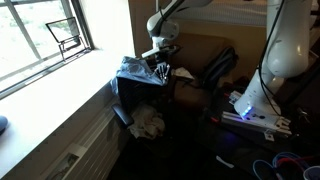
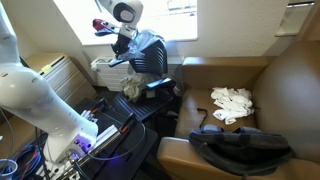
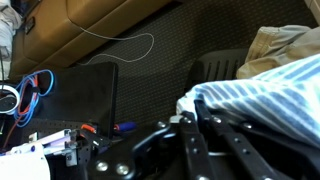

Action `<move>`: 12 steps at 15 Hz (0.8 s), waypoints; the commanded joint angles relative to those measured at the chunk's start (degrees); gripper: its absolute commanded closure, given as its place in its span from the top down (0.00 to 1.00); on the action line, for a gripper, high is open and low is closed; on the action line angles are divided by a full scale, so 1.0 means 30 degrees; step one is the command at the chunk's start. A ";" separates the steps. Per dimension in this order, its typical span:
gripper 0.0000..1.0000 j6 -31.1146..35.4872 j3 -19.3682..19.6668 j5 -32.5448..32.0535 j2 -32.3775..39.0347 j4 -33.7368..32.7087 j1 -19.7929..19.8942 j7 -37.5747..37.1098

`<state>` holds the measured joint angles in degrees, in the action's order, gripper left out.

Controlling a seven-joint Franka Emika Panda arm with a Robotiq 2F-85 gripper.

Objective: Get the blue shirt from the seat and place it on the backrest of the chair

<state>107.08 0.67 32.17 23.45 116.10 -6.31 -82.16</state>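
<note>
Angling down from above, arm with fingers clenched on blue shirt draped over chair backrest

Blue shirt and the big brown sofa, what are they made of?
The blue shirt looks like thin woven cloth with a matte finish. The wrist view shows fine blue and white stripes and soft folds. The brown sofa looks like leather or fake leather. It is smooth with a slight sheen and neat seams, but I cannot tell which of the two it is.
</note>
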 commanded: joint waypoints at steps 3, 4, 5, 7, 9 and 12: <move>0.53 0.0216 -0.0146 -0.0398 0.0176 -0.0123 0.0063 -0.0452; 0.54 0.1547 0.0123 -0.1503 0.0026 0.0096 -0.0460 -0.1100; 0.55 0.2678 0.0226 -0.2329 -0.0031 0.0231 -0.0699 -0.1515; 0.67 0.4366 0.0326 -0.4056 0.0057 0.0278 -0.0958 -0.2164; 0.81 0.5981 0.0543 -0.6038 0.0012 0.0553 -0.1277 -0.3011; 0.99 0.8116 0.1103 -0.9399 -0.0067 0.0939 -0.1705 -0.4361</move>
<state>125.54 1.98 11.06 24.29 116.56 -9.79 -92.15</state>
